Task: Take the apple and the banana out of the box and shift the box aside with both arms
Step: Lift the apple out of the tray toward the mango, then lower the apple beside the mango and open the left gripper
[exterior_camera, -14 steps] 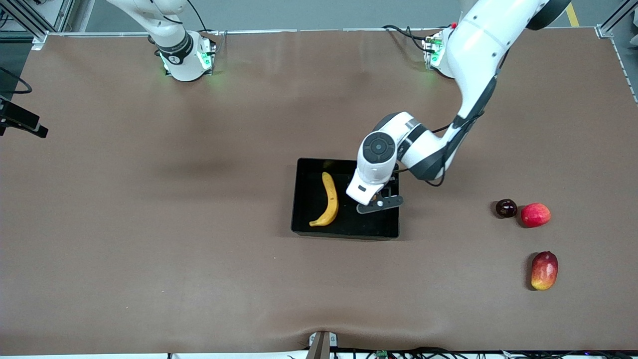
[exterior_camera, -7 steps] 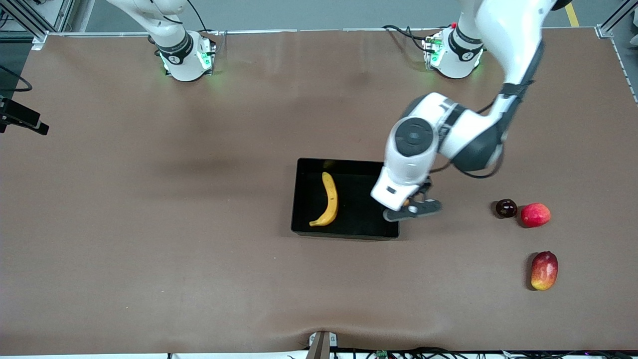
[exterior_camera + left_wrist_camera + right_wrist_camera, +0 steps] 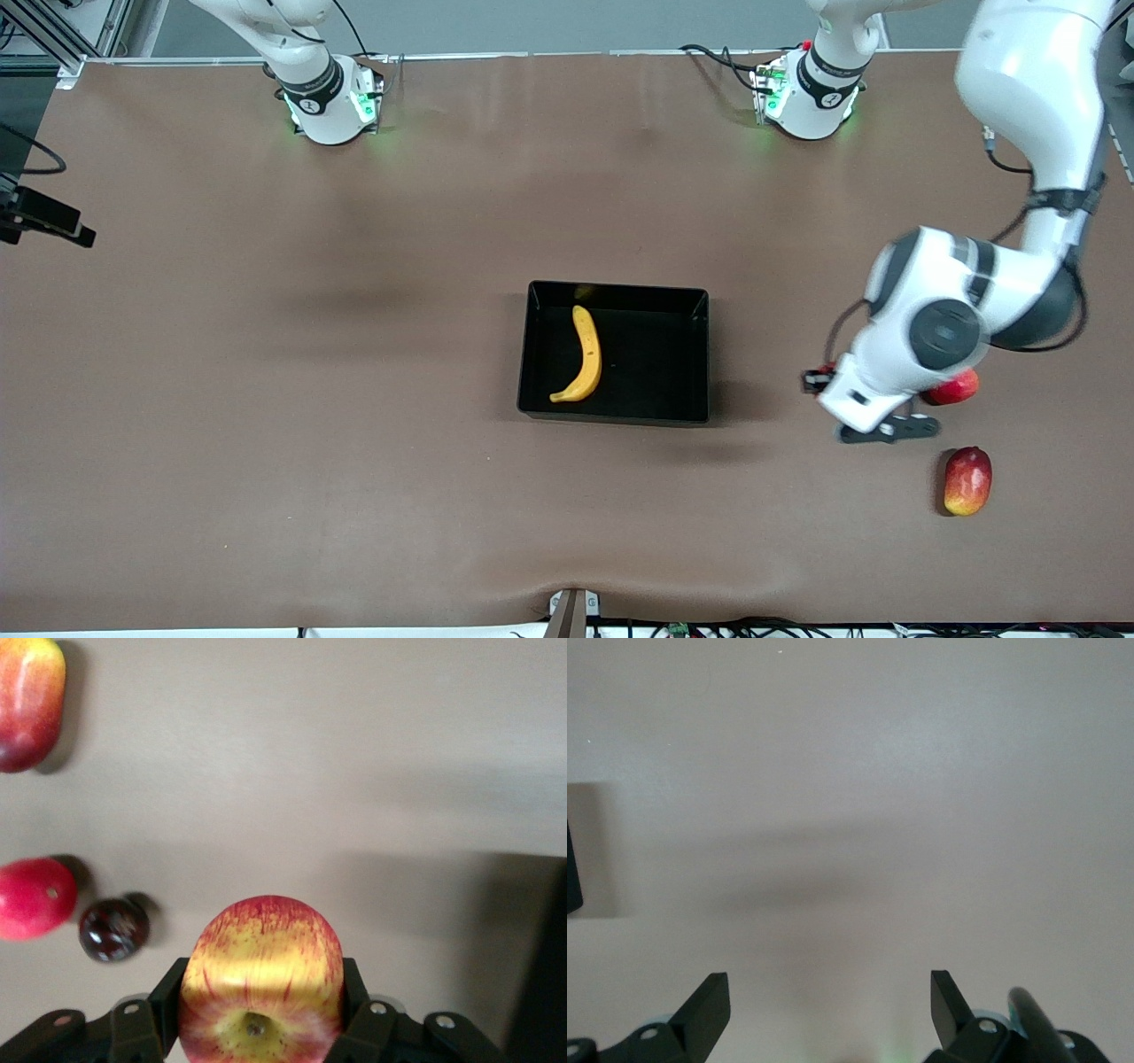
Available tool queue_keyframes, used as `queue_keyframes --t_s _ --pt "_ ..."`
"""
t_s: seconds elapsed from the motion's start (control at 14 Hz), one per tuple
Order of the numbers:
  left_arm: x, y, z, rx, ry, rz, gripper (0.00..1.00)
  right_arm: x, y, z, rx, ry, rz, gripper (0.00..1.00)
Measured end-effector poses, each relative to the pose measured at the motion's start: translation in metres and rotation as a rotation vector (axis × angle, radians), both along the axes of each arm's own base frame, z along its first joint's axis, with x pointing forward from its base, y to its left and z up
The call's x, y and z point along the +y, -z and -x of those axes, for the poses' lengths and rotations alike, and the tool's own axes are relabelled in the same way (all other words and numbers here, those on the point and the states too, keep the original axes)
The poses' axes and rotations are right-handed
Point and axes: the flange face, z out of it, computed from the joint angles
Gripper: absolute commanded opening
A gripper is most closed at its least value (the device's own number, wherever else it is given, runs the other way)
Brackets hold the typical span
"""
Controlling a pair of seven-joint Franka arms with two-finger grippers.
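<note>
Apple clamped between left claw fingers over bare table, right claw spread open, waiting

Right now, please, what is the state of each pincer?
Left pincer: closed on the apple, up over the table near the loose fruits.
Right pincer: open, holding nothing; that arm waits.
</note>
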Motion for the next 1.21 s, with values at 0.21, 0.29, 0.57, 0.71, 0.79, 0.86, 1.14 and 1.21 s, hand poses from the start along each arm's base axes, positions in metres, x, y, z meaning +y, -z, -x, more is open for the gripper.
queue_keyframes --t_s 0.21,0.29,0.57,0.71,0.79,0.86,1.14,1.21 --pt "0.061 0.055 -0.004 -0.004 0.012 0.016 0.00 0.000 0.004 -0.006 0.003 -0.004 -0.002 1.00" --pt "0.068 0.066 -0.005 -0.007 0.021 0.003 0.00 0.000 0.001 -0.006 -0.004 -0.004 -0.001 1.00" --pt "0.075 0.080 -0.014 -0.054 0.067 -0.039 0.00 0.000 -0.008 -0.006 -0.021 -0.004 0.002 1.00" --pt "0.094 0.084 -0.024 -0.076 0.060 -0.050 0.00 0.005 -0.009 -0.007 -0.023 -0.012 0.002 1.00" --pt "0.106 0.087 -0.030 -0.082 0.068 -0.055 0.00 0.009 -0.009 -0.007 -0.023 -0.020 0.001 1.00" --pt "0.118 0.090 -0.035 -0.086 0.072 -0.059 0.00 0.012 -0.009 -0.007 -0.021 -0.026 0.001 1.00" --pt "0.141 0.115 -0.046 -0.093 0.051 -0.055 0.47 0.018 -0.010 -0.007 -0.019 -0.035 0.001 1.00" --pt "0.142 0.114 -0.048 -0.097 0.050 -0.055 0.99 0.017 -0.010 -0.007 -0.019 -0.035 0.001 1.00"
